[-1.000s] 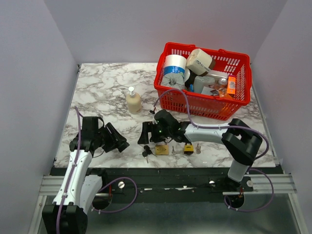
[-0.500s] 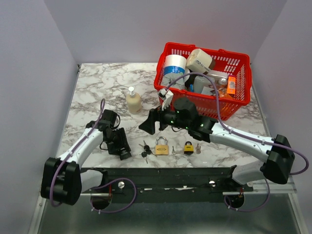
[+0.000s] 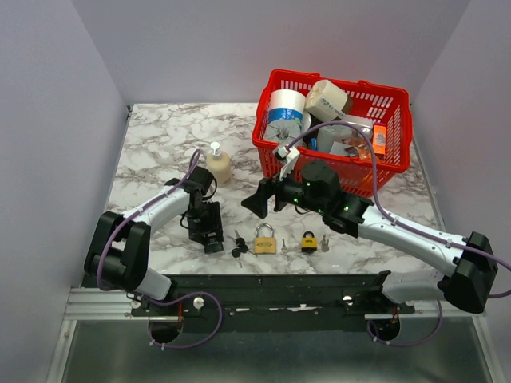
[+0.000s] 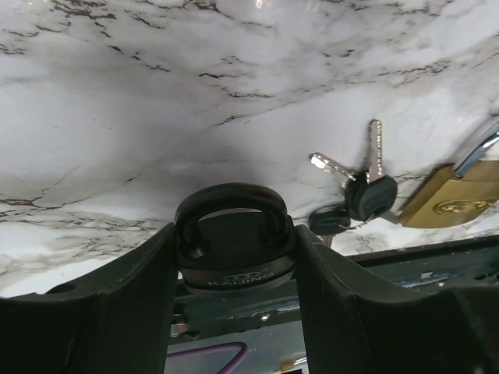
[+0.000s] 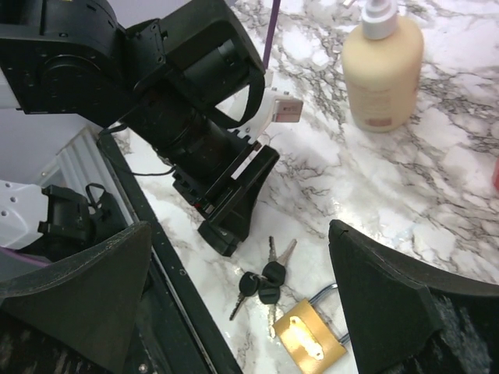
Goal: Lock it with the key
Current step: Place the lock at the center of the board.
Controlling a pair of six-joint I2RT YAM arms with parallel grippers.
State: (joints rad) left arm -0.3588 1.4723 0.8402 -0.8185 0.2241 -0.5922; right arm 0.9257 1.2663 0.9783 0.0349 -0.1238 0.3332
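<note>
left end effector (image 4: 234,238) clamps black padlock (image 4: 232,269), clear only wrist-side; right end effector (image 5: 240,228) spread.

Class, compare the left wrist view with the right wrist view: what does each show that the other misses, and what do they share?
Left wrist only: a black padlock clamped in the left gripper. Right wrist only: the soap bottle and that gripper's outer casing. Both: the black-headed keys and the brass padlock lying on the marble table.
</note>
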